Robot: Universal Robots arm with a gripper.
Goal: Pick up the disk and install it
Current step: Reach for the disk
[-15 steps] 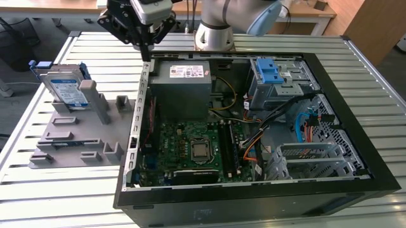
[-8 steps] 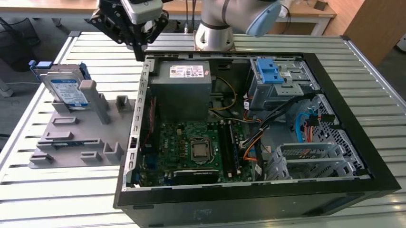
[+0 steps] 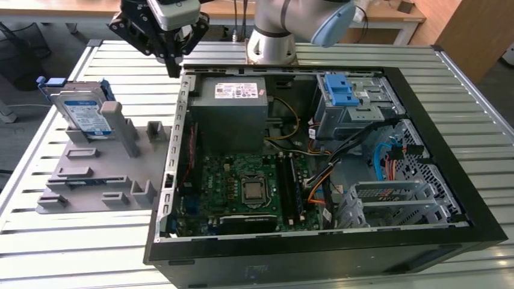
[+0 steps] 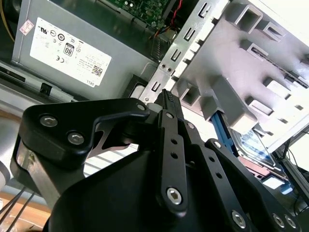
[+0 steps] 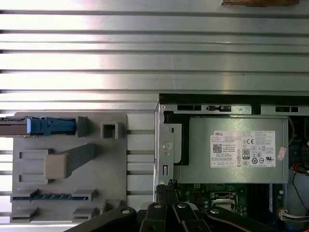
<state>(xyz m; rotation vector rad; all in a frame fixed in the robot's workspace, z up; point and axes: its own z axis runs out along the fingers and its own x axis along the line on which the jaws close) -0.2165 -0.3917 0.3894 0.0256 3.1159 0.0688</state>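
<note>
A table (image 3: 72,253) of pale metal slats is spread across the exterior view. In the first wrist view its ribbed top (image 5: 145,48) is brightly lit, and glare is thrown off the slats. Behind the table, a wooden desk (image 3: 56,9) is set along the far side. A wooden panel (image 3: 473,30) is seen at the exterior view's right. Grey floor (image 3: 12,135) is shown at the exterior view's left.

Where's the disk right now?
The disk stands on edge in the grey holder at the exterior view's left, beside the open computer case; the gripper hangs apart from it, near the case's corner.
</note>
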